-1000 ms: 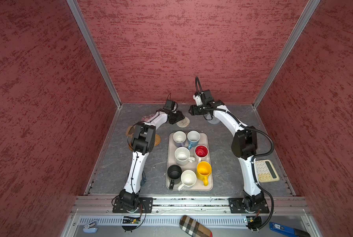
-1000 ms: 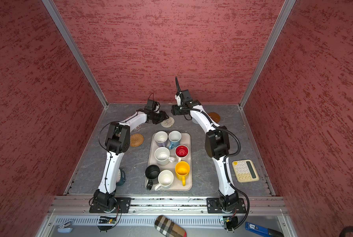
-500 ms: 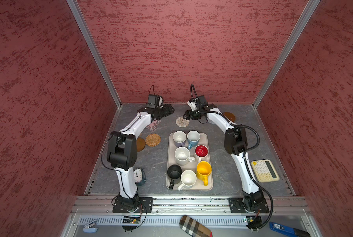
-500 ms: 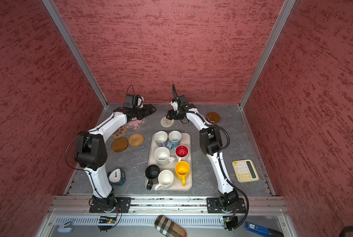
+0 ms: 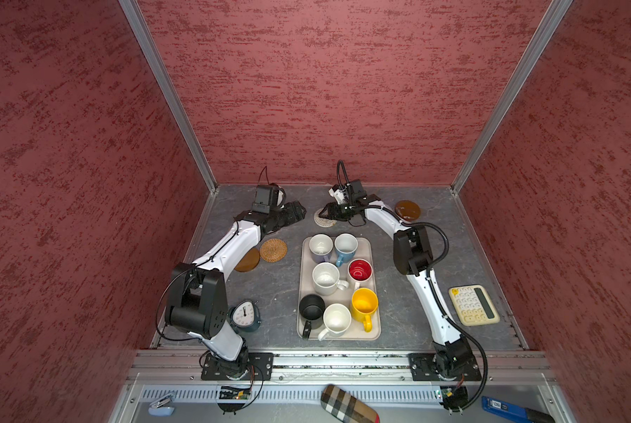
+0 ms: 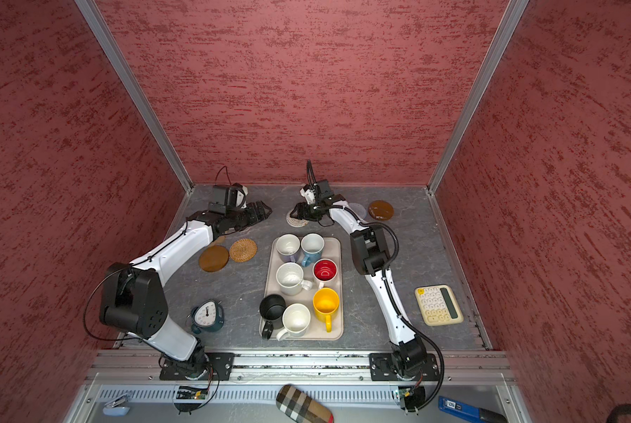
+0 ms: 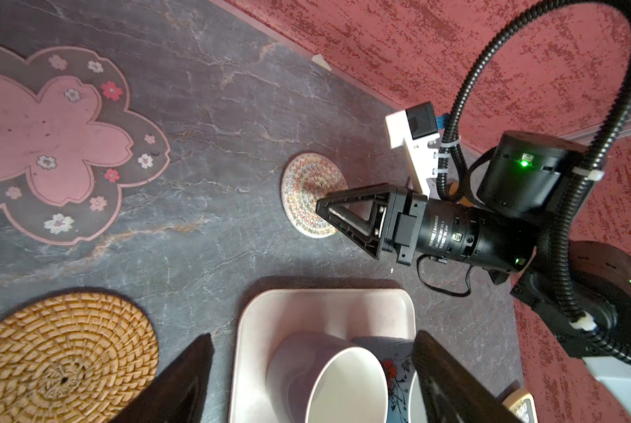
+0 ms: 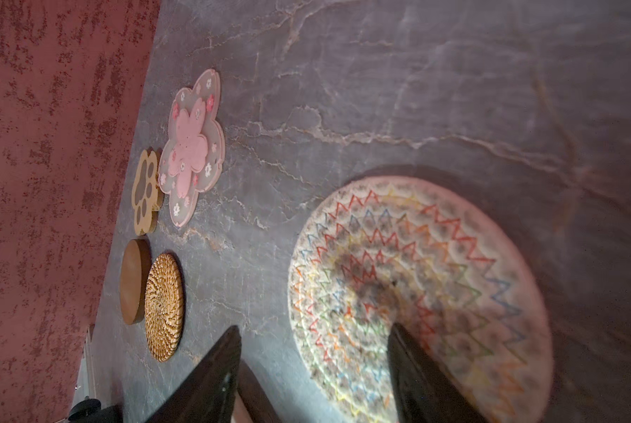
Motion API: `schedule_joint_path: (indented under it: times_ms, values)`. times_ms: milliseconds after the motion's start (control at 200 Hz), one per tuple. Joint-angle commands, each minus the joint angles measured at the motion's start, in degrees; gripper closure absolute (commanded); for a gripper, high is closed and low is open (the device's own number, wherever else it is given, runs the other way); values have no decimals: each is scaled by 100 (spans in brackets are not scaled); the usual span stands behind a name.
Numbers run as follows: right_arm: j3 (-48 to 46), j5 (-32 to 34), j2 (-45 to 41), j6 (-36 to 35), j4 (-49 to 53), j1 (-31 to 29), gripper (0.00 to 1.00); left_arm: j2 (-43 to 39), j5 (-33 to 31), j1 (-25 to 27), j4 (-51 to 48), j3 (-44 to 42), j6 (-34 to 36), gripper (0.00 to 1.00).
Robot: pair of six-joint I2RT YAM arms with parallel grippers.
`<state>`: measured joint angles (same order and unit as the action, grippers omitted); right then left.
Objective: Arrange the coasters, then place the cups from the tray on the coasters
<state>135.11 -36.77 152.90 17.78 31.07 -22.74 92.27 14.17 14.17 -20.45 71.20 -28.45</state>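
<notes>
Left hand (image 5: 294,213) is raised well above the back left of the surface (image 5: 277,293), fingers spread wide with nothing between them. By the left arm, a brown disc coaster (image 5: 248,260) lies just beside the rattan coaster (image 5: 273,250). The arm hides the pink flower coaster (image 8: 193,154) and the paw coaster (image 8: 146,190) in both top views. The right wrist view shows them touching, close to the left wall. Whitish woven coaster (image 5: 321,219), with coloured zigzag stitching, lies flat just behind the tray (image 5: 366,249), between the two hands. Right hand (image 5: 324,212) is low over that coaster's edge, fingers apart, gripping nothing. One fingertip (image 8: 398,333) is over the weave and the other is past the rim; contact can't be told. Tray is mid-surface and holds all seven cups. Lavender-grey cup (image 5: 320,244) and blue cup (image 5: 345,244) are at the back. White cup (image 5: 325,278) and red-lined cup (image 5: 360,271) are in the middle. Black cup (image 5: 311,307), another white cup (image 5: 336,320) and yellow cup (image 5: 364,304) are at the front. Second brown disc coaster (image 5: 407,210) is back right, with the calculator (image 5: 475,305) front right.
</notes>
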Motion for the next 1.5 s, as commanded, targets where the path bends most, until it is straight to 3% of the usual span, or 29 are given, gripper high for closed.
schedule_joint_path:
  times_ms: [0,235,586,1057,1262,1493]
  values:
    - [269,317,134,4,28,-27,36,-113,-94,130,138,-41,15,14]
    - [320,1627,126,-209,603,6,37,-113,-114,164,186,-191,-3,14]
    - [297,2570,-29,-348,951,234,37,-339,-318,75,10,-551,199,14]
    - [-185,3132,-274,-556,1073,532,37,-450,-380,22,70,-1078,208,14]
    - [-562,2623,-466,-496,851,548,37,-464,-399,18,100,-1143,196,14]
    - [-996,2535,-671,-477,689,517,37,-486,-414,15,111,-1185,191,13]
